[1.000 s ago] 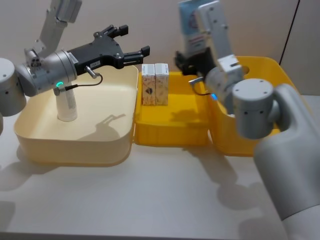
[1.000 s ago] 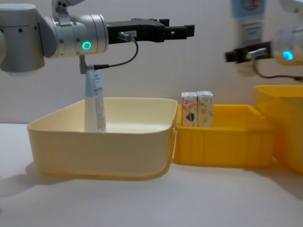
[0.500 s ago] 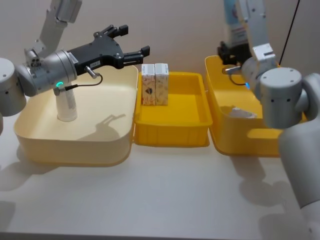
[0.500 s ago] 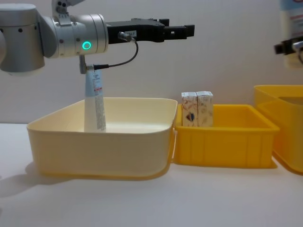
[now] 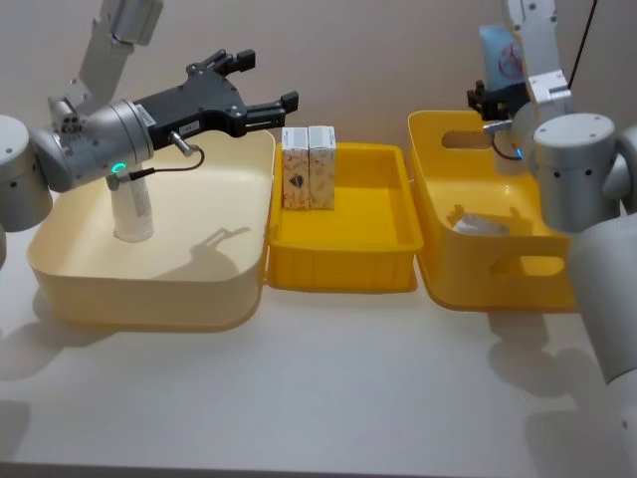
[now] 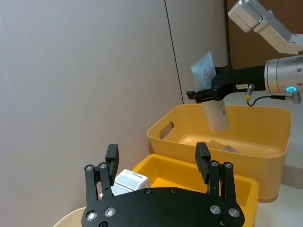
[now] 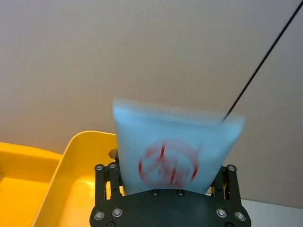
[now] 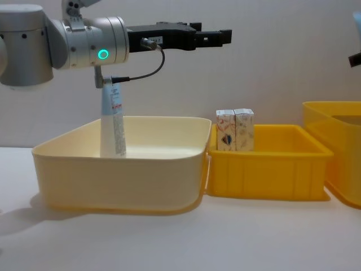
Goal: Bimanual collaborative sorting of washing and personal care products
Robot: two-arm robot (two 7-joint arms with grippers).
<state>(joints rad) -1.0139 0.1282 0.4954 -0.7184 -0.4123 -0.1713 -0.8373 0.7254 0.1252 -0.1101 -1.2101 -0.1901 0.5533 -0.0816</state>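
While the right gripper (image 5: 495, 98) releases the logo tube (image 5: 501, 62) above the deep yellow bin (image 5: 450, 249), two cartons (image 5: 309, 166) stand in the shallow yellow tray (image 5: 343, 264); another tube (image 5: 130, 207) stands upright in the cream bin (image 5: 149, 294), left gripper (image 5: 261, 88) spread empty.

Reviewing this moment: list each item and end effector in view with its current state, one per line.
Left end effector: open, empty, raised over the cream bin's far right corner.
Right end effector: releasing the logo tube, above the large yellow bin.
Logo tube: being released, lifted, tilted.
Plain tube: upright in the cream bin.
Two cartons: upright, side by side, in the small yellow bin.
Large yellow bin: holds a pale item.
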